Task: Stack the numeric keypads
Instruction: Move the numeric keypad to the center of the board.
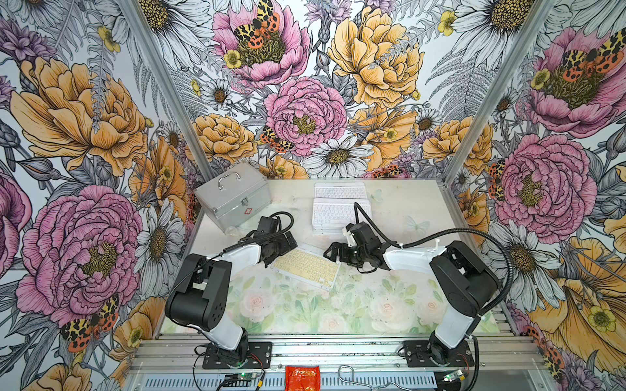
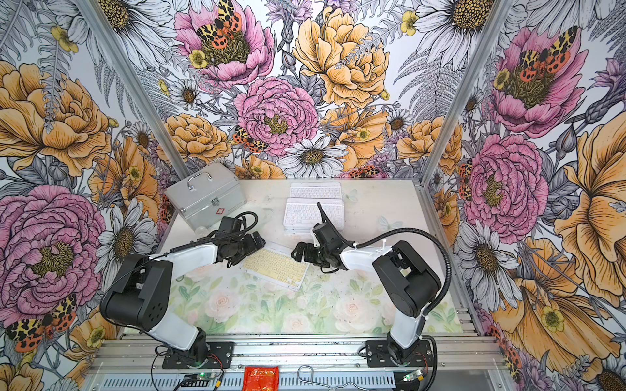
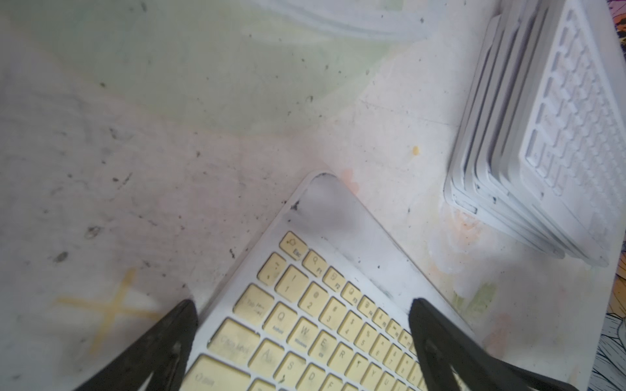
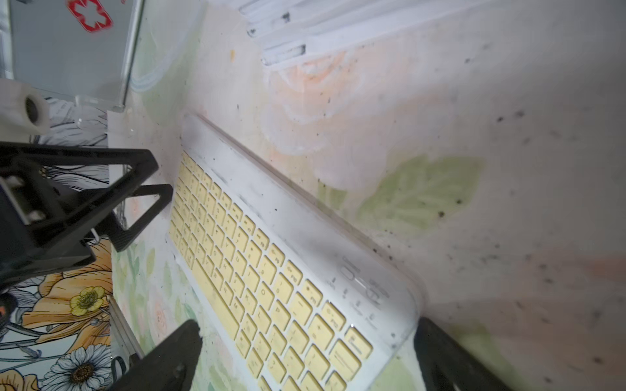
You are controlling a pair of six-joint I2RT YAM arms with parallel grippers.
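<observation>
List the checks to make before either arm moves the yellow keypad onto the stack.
1. Left tool open: ok, jaws apart at one end of the yellow keypad.
2. Right tool open: ok, at its other end.
3. Yellow keypad flat on the table, unheld: ok.
4. Stack top bare: ok.
5. Stack edges flush: not ok, staggered.
6. Tools touching the keypad: cannot tell.

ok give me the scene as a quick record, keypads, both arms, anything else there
yellow keypad: lying flat, not stacked
stack: white keypads piled behind it
far keypad: white, beyond the stack
left gripper: open, straddling one end of yellow keypad
right gripper: open, straddling its other end
metal case: shut, back left
</observation>
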